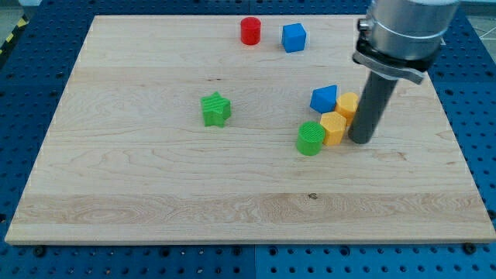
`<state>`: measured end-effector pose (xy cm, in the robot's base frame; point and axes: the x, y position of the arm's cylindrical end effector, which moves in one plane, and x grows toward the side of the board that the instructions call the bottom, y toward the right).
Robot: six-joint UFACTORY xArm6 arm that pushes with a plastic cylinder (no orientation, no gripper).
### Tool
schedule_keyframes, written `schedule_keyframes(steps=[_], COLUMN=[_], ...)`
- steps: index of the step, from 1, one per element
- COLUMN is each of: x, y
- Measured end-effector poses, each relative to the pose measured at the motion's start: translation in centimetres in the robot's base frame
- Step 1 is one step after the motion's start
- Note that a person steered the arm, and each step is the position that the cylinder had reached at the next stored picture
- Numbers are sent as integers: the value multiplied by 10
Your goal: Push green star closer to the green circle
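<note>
A pale wooden bench (155,178) on blue pegboard (31,77) carries a green star block (216,109) and green circle block (311,139), well apart; my tip (360,139) has no pincer.

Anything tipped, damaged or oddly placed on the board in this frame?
Nothing stands out. All blocks sit flat and intact. My tip rests by the yellow blocks at the view's right, far from the green star; the green circle adjoins that cluster.

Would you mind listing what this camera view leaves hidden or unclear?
- Arm: in the camera view, the top edge cuts it off above the grey collar.
- Upper yellow block: its right side sits behind the rod, so its shape is unclear.
- My tip: whether it touches the lower yellow block beside the green circle cannot be told.
</note>
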<state>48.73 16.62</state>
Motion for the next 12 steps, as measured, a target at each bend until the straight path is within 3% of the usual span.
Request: schedule_keyframes(steps=[1,3,4,6,7,10,12], x=[34,55,30,-64,-84,-36,-61], y=[7,-103,-185,-310,-319,-215,-241])
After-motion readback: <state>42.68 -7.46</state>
